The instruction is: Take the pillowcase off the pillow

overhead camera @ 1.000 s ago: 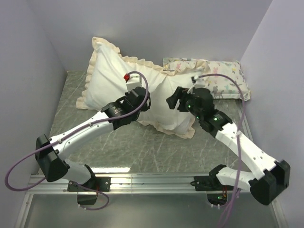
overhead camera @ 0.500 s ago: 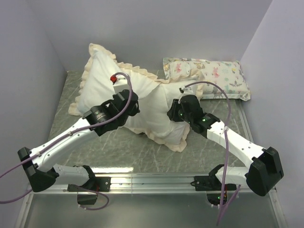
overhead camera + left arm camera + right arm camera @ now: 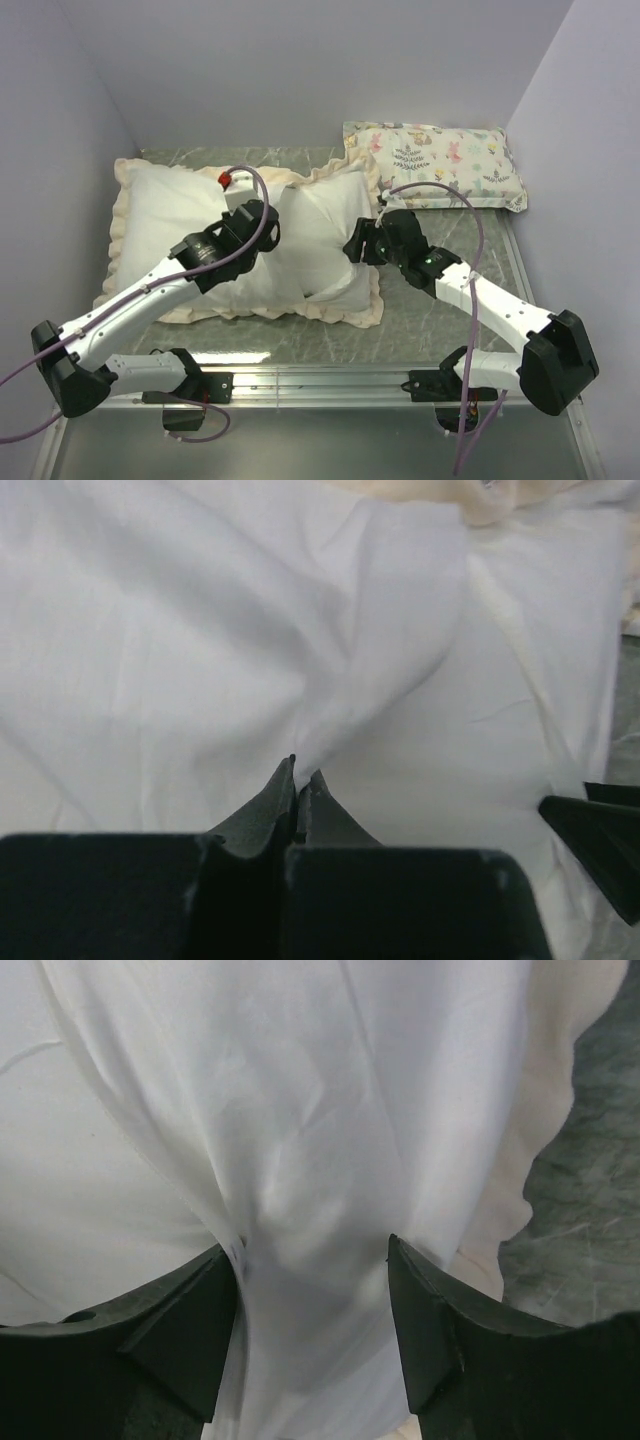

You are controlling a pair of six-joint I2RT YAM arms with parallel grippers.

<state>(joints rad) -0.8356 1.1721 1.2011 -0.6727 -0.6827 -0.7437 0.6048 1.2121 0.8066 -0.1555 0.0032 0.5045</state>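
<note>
The pillowcase (image 3: 190, 240) lies flat on the table, its white face up and its cream ruffled edging (image 3: 120, 230) all round. The pillow is inside it and does not show apart from it. My left gripper (image 3: 262, 226) is over the middle of the case and is shut on a small pinch of the white fabric (image 3: 330, 710), fingertips together (image 3: 300, 770). My right gripper (image 3: 353, 246) rests at the case's right end. Its jaws stand wide apart (image 3: 312, 1250) with a bulge of white fabric (image 3: 300, 1140) between them, not clamped. The ruffle (image 3: 540, 1130) runs along its right.
A small pastel animal-print pillow (image 3: 440, 165) lies at the back right against the wall. Grey marble tabletop (image 3: 440, 320) shows in front of and to the right of the case. Lilac walls close in on three sides. A metal rail (image 3: 320, 380) runs along the near edge.
The cased pillow, held raised and tilted toward the back before, has come down flat and shifted left. My right arm has lowered and my left arm has moved left with it.
</note>
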